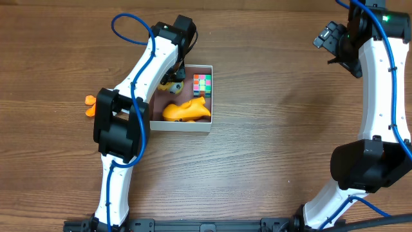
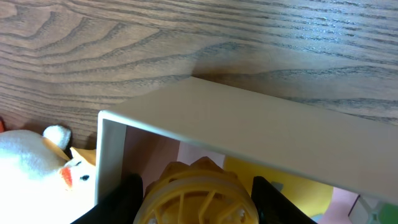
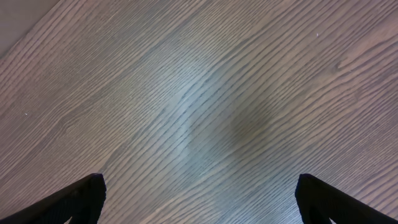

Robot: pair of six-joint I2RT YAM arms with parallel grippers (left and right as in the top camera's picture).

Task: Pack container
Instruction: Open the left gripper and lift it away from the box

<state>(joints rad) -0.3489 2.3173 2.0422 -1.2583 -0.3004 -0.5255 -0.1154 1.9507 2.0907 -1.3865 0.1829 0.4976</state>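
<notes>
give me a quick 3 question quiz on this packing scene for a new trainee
1. True or false: the right gripper is holding a toy.
2. Where is the multicoloured cube? A) inside the container B) outside it, to the left C) between the right gripper's fingers
3. Fill in: the ribbed toy between the fingers of the left gripper is ____ in colour.

Key: 1 false, it is open over bare table. 2 A. 3 yellow.
</notes>
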